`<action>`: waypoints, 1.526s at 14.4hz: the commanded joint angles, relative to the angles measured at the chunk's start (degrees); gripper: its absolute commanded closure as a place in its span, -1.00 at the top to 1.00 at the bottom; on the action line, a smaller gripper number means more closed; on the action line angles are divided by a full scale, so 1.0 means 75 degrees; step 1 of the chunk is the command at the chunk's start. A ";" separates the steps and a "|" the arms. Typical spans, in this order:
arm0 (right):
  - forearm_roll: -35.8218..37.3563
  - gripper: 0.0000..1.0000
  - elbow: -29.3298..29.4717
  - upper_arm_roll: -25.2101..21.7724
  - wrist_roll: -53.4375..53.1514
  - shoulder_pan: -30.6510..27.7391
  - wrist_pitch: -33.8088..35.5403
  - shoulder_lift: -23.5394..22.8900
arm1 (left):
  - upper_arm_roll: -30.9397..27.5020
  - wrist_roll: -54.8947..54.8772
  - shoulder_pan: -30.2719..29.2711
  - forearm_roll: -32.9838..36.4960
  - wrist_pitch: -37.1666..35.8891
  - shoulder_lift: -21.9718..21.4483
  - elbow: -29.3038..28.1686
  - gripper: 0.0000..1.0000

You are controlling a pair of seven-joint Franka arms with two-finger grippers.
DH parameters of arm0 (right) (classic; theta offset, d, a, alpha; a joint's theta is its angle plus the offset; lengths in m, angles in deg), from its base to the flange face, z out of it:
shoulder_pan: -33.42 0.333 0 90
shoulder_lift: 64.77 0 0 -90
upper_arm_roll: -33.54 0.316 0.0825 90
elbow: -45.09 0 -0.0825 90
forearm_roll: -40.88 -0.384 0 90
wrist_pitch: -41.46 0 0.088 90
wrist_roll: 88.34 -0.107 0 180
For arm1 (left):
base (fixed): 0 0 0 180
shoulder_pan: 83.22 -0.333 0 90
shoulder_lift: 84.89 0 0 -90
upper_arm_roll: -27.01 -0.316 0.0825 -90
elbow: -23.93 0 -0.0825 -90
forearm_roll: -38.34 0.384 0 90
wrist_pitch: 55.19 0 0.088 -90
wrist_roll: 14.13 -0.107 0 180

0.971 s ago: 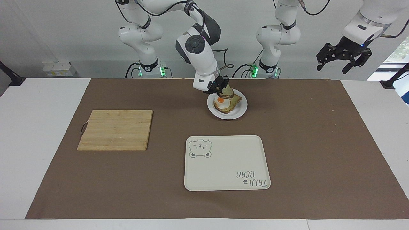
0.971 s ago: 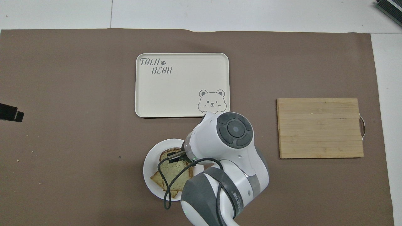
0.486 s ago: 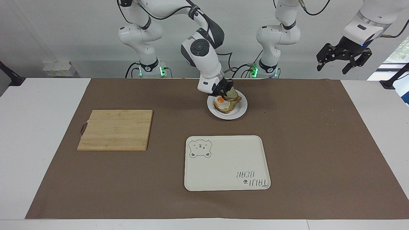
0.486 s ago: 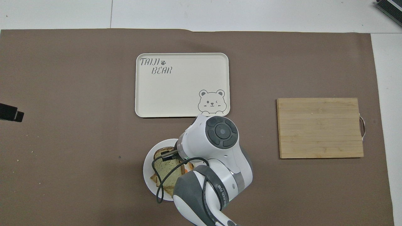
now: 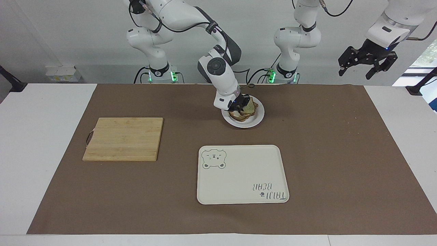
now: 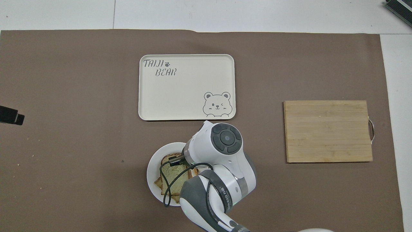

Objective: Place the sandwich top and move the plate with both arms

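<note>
Facing view: the right gripper (image 5: 238, 103) is down at the plate (image 5: 258, 118), fingers closed on the edge of the sandwich top (image 5: 249, 107), which now lies nearly flat on the lower slice; the egg is covered from this angle. The plate sits near the robots' edge of the brown mat, about mid-table, with the tray (image 5: 242, 174) farther from the robots and the cutting board (image 5: 124, 138) toward the right arm's end. The left gripper (image 5: 367, 64) waits raised off the left arm's end of the table, fingers spread wide, holding nothing. Judgement: the placing step is almost done, release pending; the two-arm plate move is not yet begun, presumably toward the tray. Overhead view: the right arm's wrist covers much of the plate (image 6: 154, 166), but the sandwich top (image 6: 171, 176) shows pale over a browner slice, its corners slightly off the one beneath. The right gripper (image 6: 175, 160) sits at the slice's end farther from the robots, apparently narrow and pinching the crust. The tray (image 6: 186, 87) is bare, just apart from the plate. Only a dark tip of the left gripper (image 6: 11, 115) shows at the frame's edge.
</note>
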 commanded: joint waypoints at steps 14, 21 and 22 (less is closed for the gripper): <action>-0.0042 1.00 0.0240 -0.0071 0.0014 -0.1189 -0.0304 -0.0153 | 0.0017 -0.0079 -0.0024 0.0059 0.0004 -0.0192 -0.0214 1.00; -0.0030 1.00 0.0591 -0.0094 0.0014 -0.2840 0.1278 0.0726 | 0.0018 -0.0079 -0.0024 0.0059 0.0004 -0.0192 -0.0214 1.00; -0.0030 1.00 0.0708 -0.0106 0.0014 -0.3052 0.1454 0.0738 | 0.0006 -0.0079 -0.0024 0.0059 0.0015 -0.0192 -0.0214 1.00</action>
